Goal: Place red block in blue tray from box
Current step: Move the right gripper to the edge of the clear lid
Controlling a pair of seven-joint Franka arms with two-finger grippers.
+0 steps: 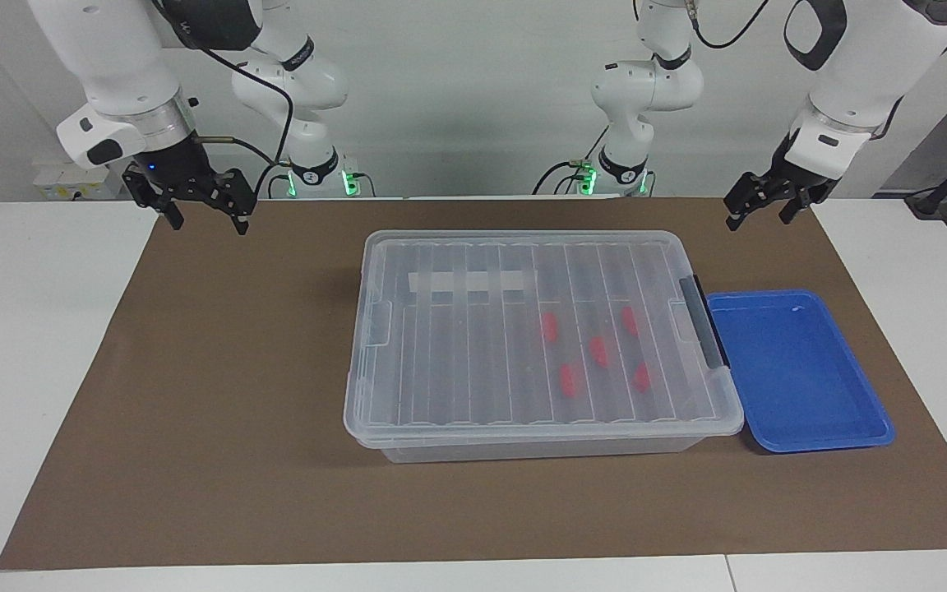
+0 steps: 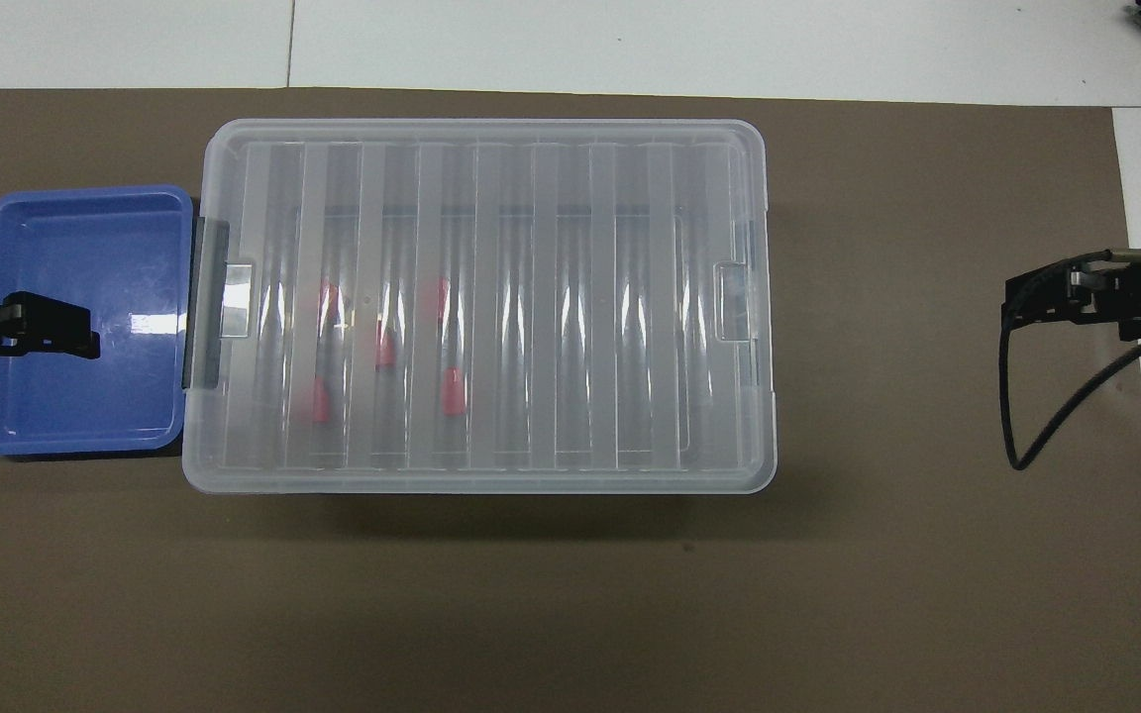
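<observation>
Both arms were waiting, nothing held. My left fingers (image 1: pixel 757 214) hung spread apart and empty above the blue tray, at the left arm's end of the brown mat. My right fingers (image 1: pixel 205 215) hung likewise spread and empty over the mat at the right arm's end, well apart from everything.

The large transparent plastic box (image 1: pixel 523 345) with ribbed clear lid sat mid-mat, between my two sets of fingers and below both, lid on. Its black clip handle (image 1: pixel 705 321) was on the end toward my left fingers; a whitish strip (image 1: pixel 469 282) lay on the lid toward my right fingers.

Five small bright-red plastic blocks lay inside under the lid, all in the half toward my left fingers; the red block (image 1: pixel 598 350) in the middle of the group had the other four around it, none touching that I could tell.

The shallow rectangular bright-blue plastic tray (image 1: pixel 794 370) sat just beside the box's handle end, below my left fingers. In the overhead view my left fingers (image 2: pixel 46 327) overlapped the tray, but the facing view showed them raised clear of it.
</observation>
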